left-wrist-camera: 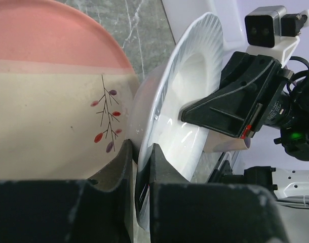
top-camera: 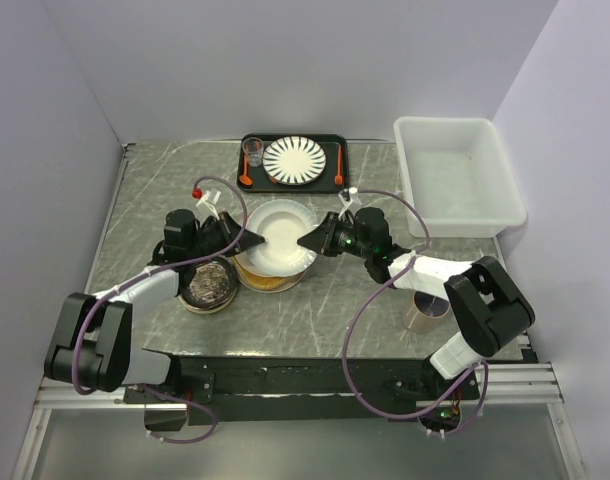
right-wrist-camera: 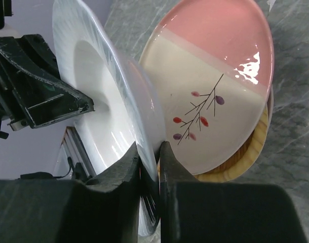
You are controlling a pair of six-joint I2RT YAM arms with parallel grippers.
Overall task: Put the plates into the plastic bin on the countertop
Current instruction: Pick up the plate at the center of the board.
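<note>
Black fingers [left-wrist-camera: 116,169] fill the bottom of both wrist views. Each pair is pinched narrow on the rim of the same round white plate [top-camera: 278,235] with a fluted edge: the left gripper [left-wrist-camera: 142,152] has its left rim and the right gripper [right-wrist-camera: 150,152] has the opposite side.

From above, that plate sits mid-worktop between the two grippers, over a stack. Right under it is a round pink-and-cream plate [right-wrist-camera: 210,86] with a little leaf sprig painted on. The white one is tipped away from it, so a gap opens between them. Can't tell whether they touch anywhere.

Below that, a tan woven-look plate [right-wrist-camera: 240,159] rests on the grey-green marble-look worktop [top-camera: 315,310]. Just beside the stack on the left is a dark brown patterned dish [top-camera: 208,285].

The white translucent plastic bin [top-camera: 455,180] is well apart from all this, at the back right corner. Back centre there's a flat black tray [top-camera: 325,145] holding a white plate with dark radial stripes [top-camera: 294,160], a small clear glass [top-camera: 253,152] and an orange spoon and fork.
</note>
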